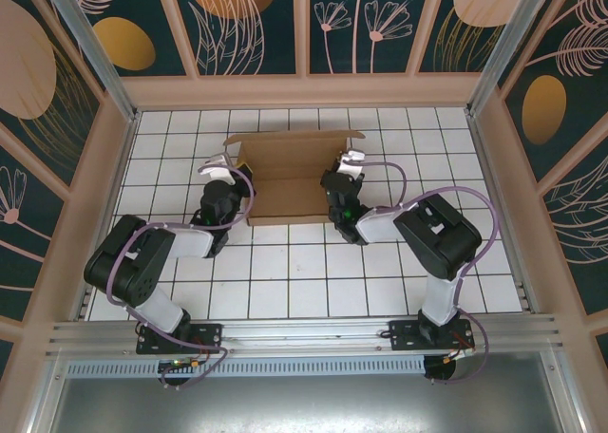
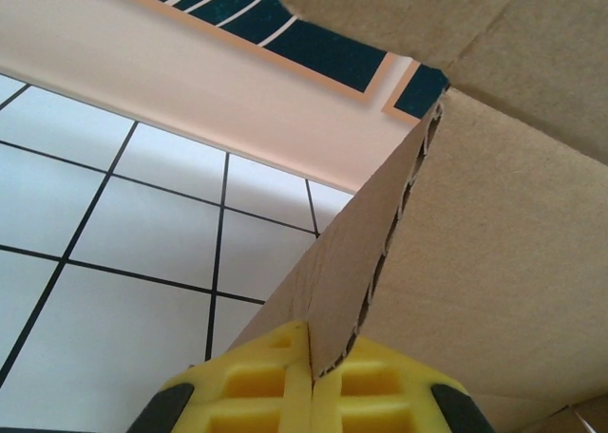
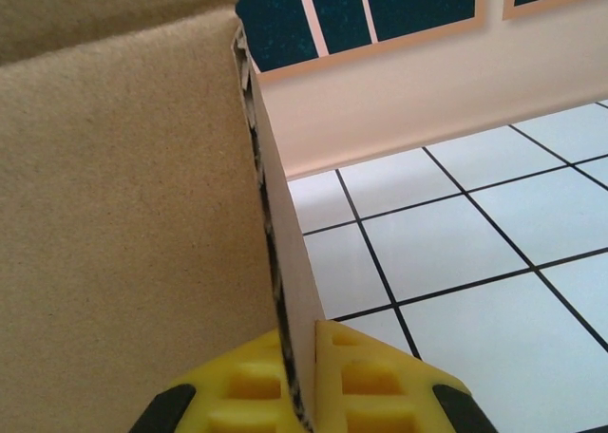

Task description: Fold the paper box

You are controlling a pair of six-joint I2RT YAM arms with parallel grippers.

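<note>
Paper box [image 1: 293, 158] lies at the far middle of the tiled table [image 1: 285, 272]. Its long axis runs left to right, and its side flaps stand on edge.

Left gripper [image 1: 231, 170] is at the box's left end, with yellow fingers [image 2: 256, 381] clamped on the corrugated edge of that flap. Right gripper [image 1: 347, 164] is at the right end, with fingers [image 3: 366, 381] pinched on the flap there.

Both arms are bent, elbows out to the sides, forearms angled inward toward the box.
</note>
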